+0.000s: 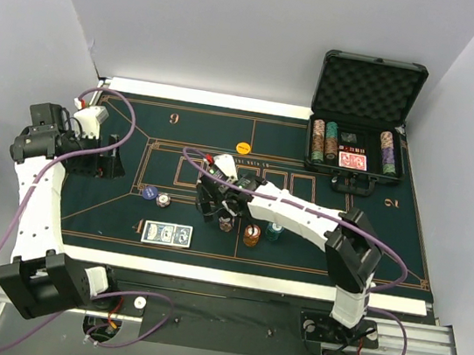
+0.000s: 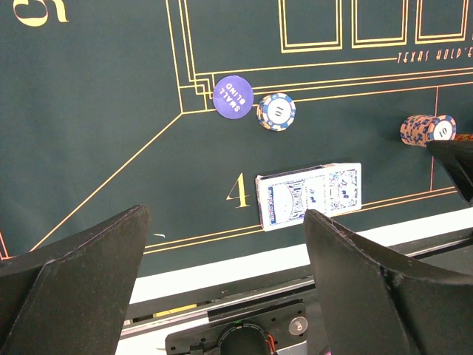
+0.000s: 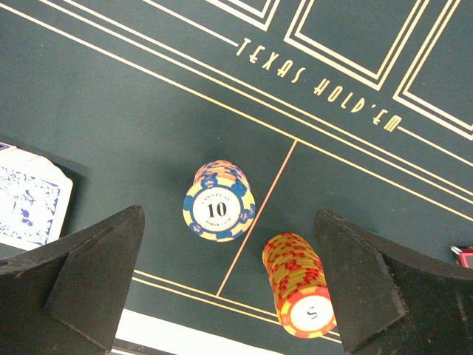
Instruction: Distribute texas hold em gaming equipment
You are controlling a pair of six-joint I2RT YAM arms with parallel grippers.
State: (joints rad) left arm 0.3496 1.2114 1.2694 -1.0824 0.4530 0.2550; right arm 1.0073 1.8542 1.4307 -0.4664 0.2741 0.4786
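Note:
A deck of blue-backed cards point(image 1: 166, 234) lies face down by the gold "4" near the front edge; it also shows in the left wrist view point(image 2: 309, 196) and at the left edge of the right wrist view point(image 3: 29, 200). A purple "small blind" disc point(image 2: 233, 96) and a single blue-and-white chip point(image 2: 276, 112) lie just beyond it. A blue-yellow "10" chip stack point(image 3: 219, 207) and an orange-red "5" stack point(image 3: 299, 288) stand side by side on the felt. My right gripper point(image 3: 229, 222) hangs open and empty above these stacks. My left gripper point(image 2: 225, 222) is open and empty, raised at the table's left side point(image 1: 103, 159).
An open black foam-lined case point(image 1: 362, 116) with chip rows and a red-backed deck stands at the back right. A teal stack point(image 1: 274, 231) stands right of the orange one. An orange disc point(image 1: 243, 147) lies mid-table. The white front edge point(image 2: 222, 262) runs under the left gripper.

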